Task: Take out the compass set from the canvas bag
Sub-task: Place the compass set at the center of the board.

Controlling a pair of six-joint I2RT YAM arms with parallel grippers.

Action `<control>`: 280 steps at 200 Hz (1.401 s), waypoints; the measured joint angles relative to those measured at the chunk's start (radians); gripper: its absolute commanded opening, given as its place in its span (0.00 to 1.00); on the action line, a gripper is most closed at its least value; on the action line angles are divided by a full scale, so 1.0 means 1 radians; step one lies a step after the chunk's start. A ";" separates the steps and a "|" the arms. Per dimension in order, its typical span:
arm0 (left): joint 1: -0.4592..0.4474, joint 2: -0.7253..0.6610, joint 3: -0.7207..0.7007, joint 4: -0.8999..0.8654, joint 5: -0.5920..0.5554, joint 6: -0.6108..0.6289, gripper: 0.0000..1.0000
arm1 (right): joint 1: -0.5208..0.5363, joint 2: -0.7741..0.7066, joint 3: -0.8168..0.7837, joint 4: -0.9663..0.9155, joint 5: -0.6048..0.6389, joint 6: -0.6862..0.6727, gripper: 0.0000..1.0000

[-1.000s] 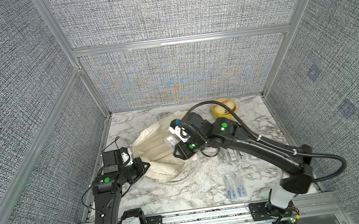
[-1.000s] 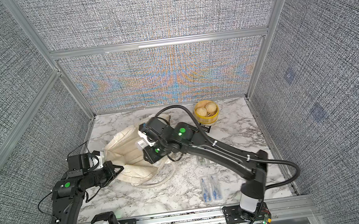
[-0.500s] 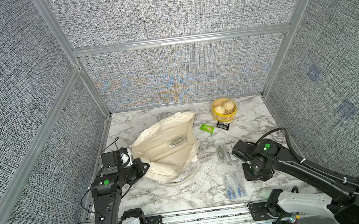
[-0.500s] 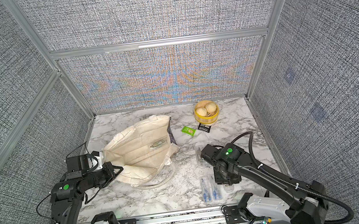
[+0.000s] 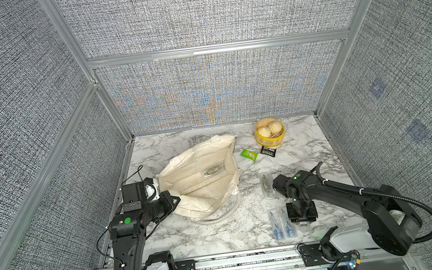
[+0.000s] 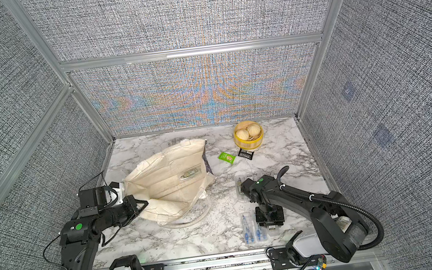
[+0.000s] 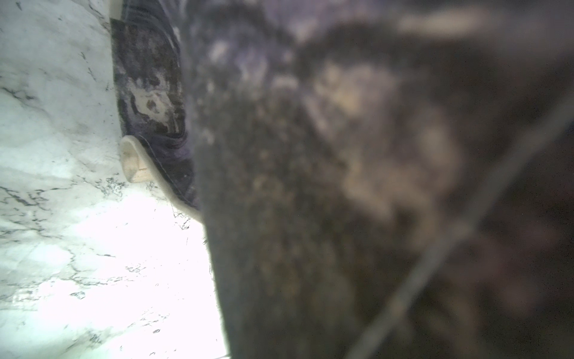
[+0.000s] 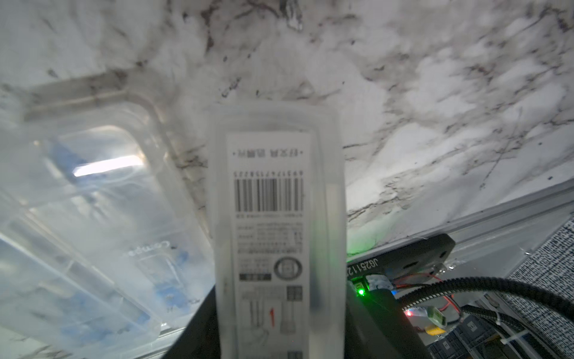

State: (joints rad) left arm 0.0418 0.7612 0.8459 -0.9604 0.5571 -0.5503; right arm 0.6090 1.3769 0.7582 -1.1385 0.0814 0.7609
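1. Both top views are evenly and brightly lit; moiré colour banding is seen on the back wall panel (image 5: 212, 91), and the frame posts are bowed at the edges.
2. In the left wrist view, the canvas bag (image 7: 341, 186) is heavily blurred and dim; glare is blown out on the marble table (image 7: 130, 236) beside it.
3. In the right wrist view, a clear case (image 8: 279, 217) is softly blurred.

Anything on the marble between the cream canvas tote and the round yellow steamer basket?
In both top views, a small green packet lies between the cream canvas tote and the round yellow steamer basket; a small black packet sits beside the basket.
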 measured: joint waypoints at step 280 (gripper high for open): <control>0.001 0.011 0.000 0.000 0.002 0.001 0.00 | -0.351 -0.445 -0.238 0.311 0.028 0.142 0.87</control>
State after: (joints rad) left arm 0.0425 0.7719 0.8459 -0.9600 0.5591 -0.5495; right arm 0.2581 0.9318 0.5205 -0.8280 0.1093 0.9024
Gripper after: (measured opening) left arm 0.079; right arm 0.871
